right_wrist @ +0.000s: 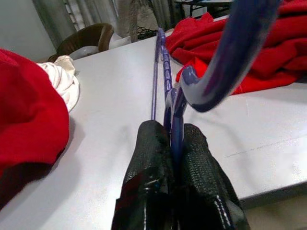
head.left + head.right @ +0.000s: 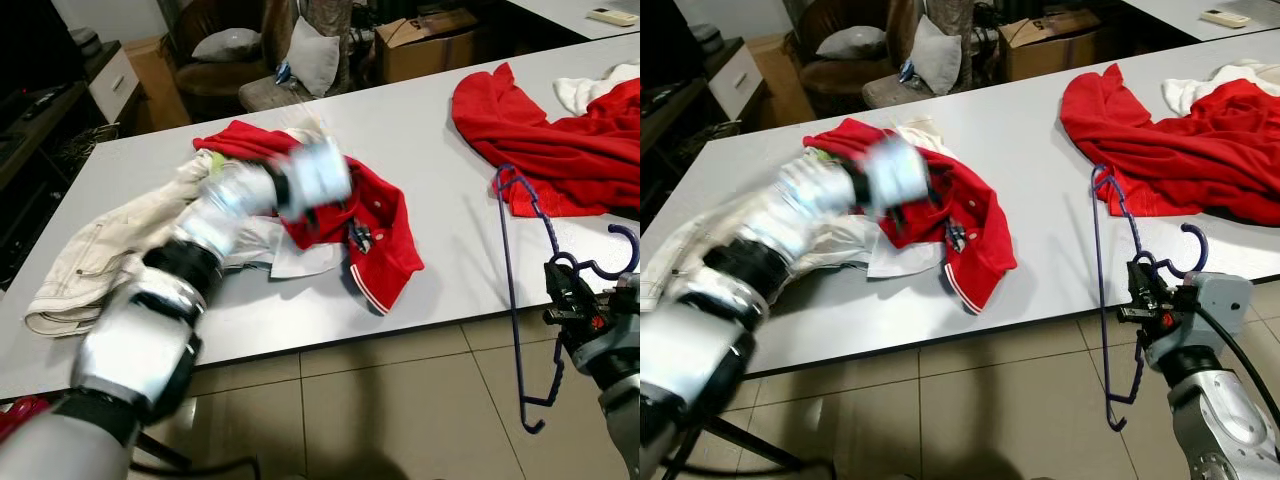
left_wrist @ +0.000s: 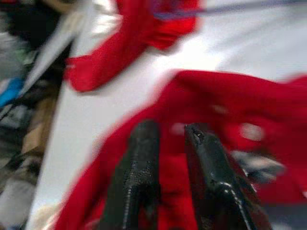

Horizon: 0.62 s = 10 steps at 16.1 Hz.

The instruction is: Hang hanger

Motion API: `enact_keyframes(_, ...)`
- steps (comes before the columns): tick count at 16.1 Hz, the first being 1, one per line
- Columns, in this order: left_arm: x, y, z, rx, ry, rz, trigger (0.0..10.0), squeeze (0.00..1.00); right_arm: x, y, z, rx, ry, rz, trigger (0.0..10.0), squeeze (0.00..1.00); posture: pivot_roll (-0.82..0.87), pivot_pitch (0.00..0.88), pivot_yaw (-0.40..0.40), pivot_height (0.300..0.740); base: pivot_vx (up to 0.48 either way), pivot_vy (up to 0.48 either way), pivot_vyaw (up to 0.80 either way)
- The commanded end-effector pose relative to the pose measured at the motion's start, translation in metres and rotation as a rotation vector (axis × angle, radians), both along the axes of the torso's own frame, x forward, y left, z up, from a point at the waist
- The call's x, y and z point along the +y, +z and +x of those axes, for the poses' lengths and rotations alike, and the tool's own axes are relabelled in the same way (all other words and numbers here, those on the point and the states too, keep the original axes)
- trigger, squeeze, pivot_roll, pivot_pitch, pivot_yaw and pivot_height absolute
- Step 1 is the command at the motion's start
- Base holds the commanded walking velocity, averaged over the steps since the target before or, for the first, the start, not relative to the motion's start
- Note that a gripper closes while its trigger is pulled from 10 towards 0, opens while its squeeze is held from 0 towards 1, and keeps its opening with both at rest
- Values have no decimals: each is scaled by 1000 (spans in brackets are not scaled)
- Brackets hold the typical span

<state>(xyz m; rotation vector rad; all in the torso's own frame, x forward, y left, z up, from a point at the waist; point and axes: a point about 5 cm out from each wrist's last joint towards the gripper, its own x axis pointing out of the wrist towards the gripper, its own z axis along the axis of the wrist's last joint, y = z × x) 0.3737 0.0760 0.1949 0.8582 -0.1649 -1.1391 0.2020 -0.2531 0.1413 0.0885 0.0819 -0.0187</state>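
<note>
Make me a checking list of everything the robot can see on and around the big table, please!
Surface: grey-white table, tiled floor below.
Job's things: purple hanger held at the table's front edge, its lower end hanging over the floor; red polo shirt crumpled mid-table.
Clutter: beige trousers at the robot's left; red garment and white cloth at its right.
Grippers: right gripper is clamped on the hanger near its hook; left gripper is over the red polo shirt, blurred, fingers slightly apart with nothing between them.
Cables: black cable along the right wrist.
Surroundings: brown armchair with cushions, cardboard box, drawer unit.
</note>
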Motion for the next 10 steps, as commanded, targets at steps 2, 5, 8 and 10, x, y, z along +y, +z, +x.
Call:
enact_keyframes(2,-1,-3,-2,-23,-52,105,10000,1000,5,-6,1,29,5,-1,10000,0,-243,0,207,740,0,0,0)
enact_keyframes(5,-11,-11,-6,-58,-103,183,10000,1000,12,-5,4,27,34,-3,10000,0,-247,0,202,740,0,0,0)
enact_keyframes(8,-23,-2,-4,-161,-78,143,10000,0,15,-6,5,30,53,-9,10000,0,-249,0,195,740,0,0,0)
enact_keyframes(10,-29,6,-1,-205,-62,110,10000,0,16,-6,7,30,63,-10,10000,0,-250,0,192,740,0,0,0)
